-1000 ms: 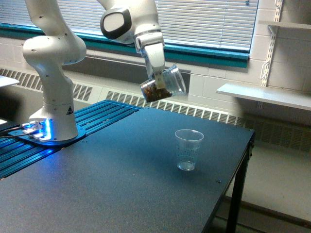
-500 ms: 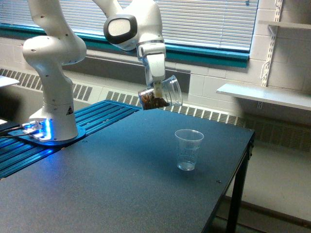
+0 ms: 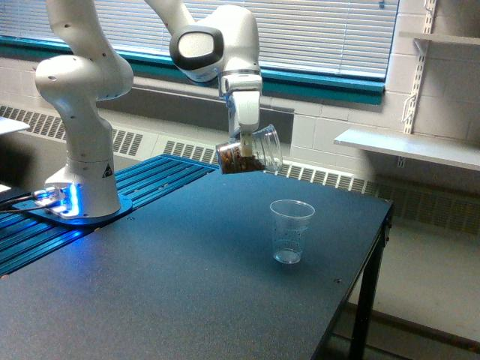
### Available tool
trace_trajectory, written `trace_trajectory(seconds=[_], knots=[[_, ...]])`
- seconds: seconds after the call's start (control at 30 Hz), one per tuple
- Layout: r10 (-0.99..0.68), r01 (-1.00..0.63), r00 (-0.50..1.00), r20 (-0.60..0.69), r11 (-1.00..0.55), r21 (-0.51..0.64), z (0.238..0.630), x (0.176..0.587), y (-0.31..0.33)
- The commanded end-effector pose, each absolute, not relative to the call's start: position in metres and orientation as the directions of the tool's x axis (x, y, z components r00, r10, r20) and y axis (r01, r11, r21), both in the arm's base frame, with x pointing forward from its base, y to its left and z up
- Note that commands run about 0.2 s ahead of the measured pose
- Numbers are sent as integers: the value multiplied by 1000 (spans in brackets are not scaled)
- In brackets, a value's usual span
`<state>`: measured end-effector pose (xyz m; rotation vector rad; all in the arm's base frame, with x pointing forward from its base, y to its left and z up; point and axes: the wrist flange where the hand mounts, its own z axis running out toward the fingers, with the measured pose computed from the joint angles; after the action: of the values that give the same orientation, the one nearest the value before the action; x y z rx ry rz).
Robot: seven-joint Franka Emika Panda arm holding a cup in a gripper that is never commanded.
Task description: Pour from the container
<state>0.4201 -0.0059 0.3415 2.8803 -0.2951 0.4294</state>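
the big dark bench (image 3: 172, 292) fills the lower half of the picture. the white robot arm (image 3: 82, 112) stands at the left and bends over the top middle. its claw (image 3: 244, 139) points nearly sideways and is closed on the container (image 3: 251, 150), a clear jar tipped on its side in the air above the bench, mouth to the right, brown stuff at its closed end. lower right of it, a small clear cup (image 3: 290, 231) stands upright on the bench.
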Motion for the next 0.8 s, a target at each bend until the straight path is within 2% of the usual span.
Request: trace_trajectory(seconds=[0.03, 0.8], knots=[[-200, -269, 927, 319, -944, 190, 345, 429, 4], [-191, -264, 949, 252, -918, 295, 330, 440, 21]])
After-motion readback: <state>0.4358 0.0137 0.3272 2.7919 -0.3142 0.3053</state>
